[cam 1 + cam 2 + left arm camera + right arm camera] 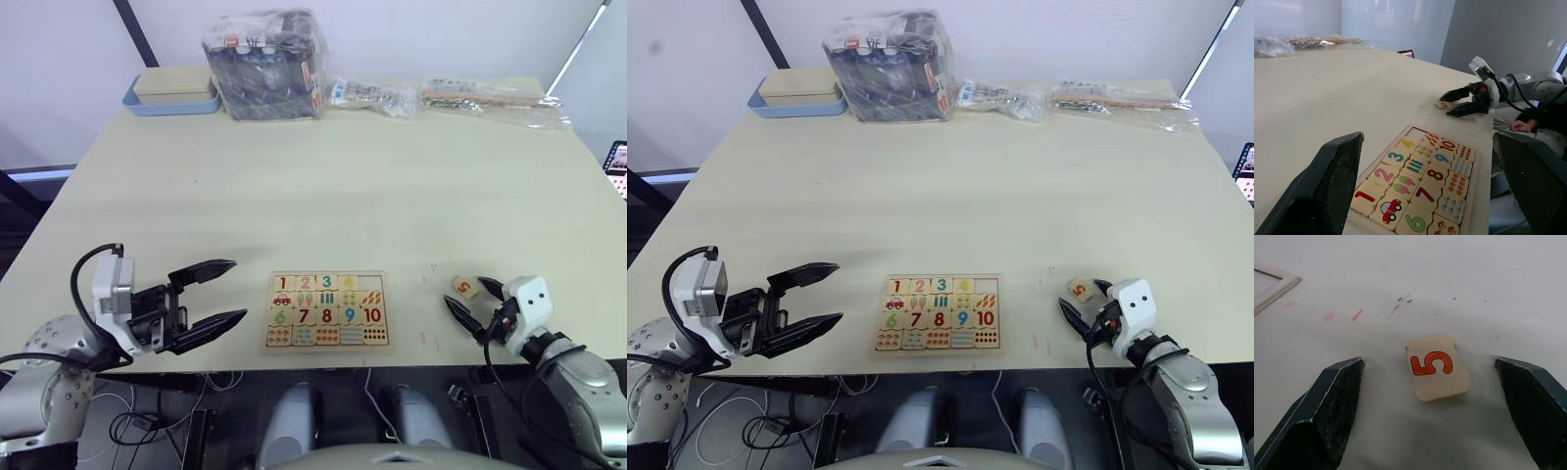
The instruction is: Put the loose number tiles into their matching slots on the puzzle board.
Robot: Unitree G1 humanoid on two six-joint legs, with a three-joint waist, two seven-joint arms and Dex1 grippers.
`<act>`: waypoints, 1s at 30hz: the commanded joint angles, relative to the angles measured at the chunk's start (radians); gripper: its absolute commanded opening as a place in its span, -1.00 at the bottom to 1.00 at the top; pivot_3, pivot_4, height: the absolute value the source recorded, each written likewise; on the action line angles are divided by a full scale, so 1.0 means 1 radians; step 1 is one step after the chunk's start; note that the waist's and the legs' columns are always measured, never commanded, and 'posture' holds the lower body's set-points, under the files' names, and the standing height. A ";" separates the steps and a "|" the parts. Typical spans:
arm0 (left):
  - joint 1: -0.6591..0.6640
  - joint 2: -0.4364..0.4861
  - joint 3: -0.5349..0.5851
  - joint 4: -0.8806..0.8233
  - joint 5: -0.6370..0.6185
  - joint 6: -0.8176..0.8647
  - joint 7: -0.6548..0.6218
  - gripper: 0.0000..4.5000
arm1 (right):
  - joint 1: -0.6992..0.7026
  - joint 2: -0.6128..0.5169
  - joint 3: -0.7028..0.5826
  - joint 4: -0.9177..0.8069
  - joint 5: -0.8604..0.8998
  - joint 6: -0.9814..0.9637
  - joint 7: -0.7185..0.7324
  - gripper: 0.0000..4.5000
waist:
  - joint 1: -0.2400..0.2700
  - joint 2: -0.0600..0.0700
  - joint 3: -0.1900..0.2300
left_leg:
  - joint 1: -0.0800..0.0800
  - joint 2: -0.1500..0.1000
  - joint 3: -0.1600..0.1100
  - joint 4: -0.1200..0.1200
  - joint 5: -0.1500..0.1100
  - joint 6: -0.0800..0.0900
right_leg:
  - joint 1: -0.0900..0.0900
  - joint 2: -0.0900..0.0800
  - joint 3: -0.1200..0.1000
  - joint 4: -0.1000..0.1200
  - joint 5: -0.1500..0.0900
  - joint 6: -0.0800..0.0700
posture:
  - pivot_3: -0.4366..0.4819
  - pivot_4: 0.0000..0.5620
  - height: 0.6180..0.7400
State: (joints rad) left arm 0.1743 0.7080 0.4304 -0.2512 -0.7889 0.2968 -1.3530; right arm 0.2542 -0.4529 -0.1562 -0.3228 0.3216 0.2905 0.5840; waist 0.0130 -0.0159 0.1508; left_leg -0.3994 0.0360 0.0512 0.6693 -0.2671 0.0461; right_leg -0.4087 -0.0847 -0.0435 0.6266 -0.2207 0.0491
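The right gripper point(1435, 377) is holding its jaws wide, the 5 tile point(1437, 367) lying flat on the table point(323, 186) between them, untouched. The left gripper point(217, 292) is gaping wide beside the puzzle board point(328, 311).

Flat rect. pale wooden puzzle board point(326, 311) w/ coloured numbers lies between both grippers, near table's front edge; top row reads 1–4, its last slot at the right-gripper end looks bare.

Left black two-finger gripper point(232, 291), fingers spread apart, points at board's near side, not touching.

Right black two-finger gripper point(470, 297) is parted too, tips either side of small square pale wooden tile w/ orange digit point(464, 287); contact can't be told.

Pale beige table top point(333, 186) carries all.
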 commanded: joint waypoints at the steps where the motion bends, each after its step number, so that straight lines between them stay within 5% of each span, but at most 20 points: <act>1: 0.001 0.004 0.010 -0.019 -0.016 -0.011 -0.002 1.00 | -0.014 -0.013 -0.008 -0.002 0.004 -0.019 0.012 0.96 | 0.000 0.000 0.000 | 0.000 0.000 0.000 0.000 0.000 0.000 | 0.000 0.000 0.000 0.000 0.000 0.000 | -0.05 -0.47 1.00; 6: 0.007 0.001 0.014 -0.021 -0.016 -0.014 -0.001 1.00 | -0.016 -0.008 0.004 0.006 -0.005 -0.019 0.014 0.54 | 0.000 0.000 0.000 | 0.000 0.000 0.000 0.000 0.000 0.000 | 0.000 0.000 0.000 0.000 0.000 0.000 | -0.05 -0.47 1.00; 9: 0.013 -0.001 0.017 -0.020 -0.015 -0.018 -0.002 1.00 | -0.009 -0.004 0.015 0.011 -0.017 -0.017 0.008 -0.13 | 0.000 0.000 0.000 | 0.000 0.000 0.000 0.000 0.000 0.000 | 0.000 0.000 0.000 0.000 0.000 0.000 | -0.05 -0.47 1.00; 12: 0.015 -0.002 0.018 -0.018 -0.014 -0.022 -0.002 1.00 | 0.002 0.000 0.020 0.012 -0.026 -0.020 0.001 -0.56 | 0.000 0.000 0.000 | 0.000 0.000 0.000 0.000 0.000 0.000 | 0.000 0.000 0.000 0.000 0.000 0.000 | -0.05 -0.47 1.00; 30: 0.005 -0.007 0.000 -0.001 -0.007 -0.038 -0.005 1.00 | 0.026 0.021 0.037 -0.028 -0.017 -0.003 -0.028 -0.58 | 0.000 -0.001 -0.001 | 0.000 0.000 0.000 0.000 0.000 0.000 | 0.000 0.000 0.000 0.000 0.000 0.000 | -0.05 -0.47 1.00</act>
State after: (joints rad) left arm 0.1823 0.7007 0.4225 -0.2490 -0.7878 0.2763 -1.3527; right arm 0.2751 -0.4188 -0.1235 -0.3423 0.2992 0.2817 0.5401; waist 0.0127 -0.0169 0.1502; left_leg -0.3992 0.0363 0.0512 0.6693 -0.2671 0.0461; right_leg -0.4087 -0.0844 -0.0435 0.6266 -0.2207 0.0490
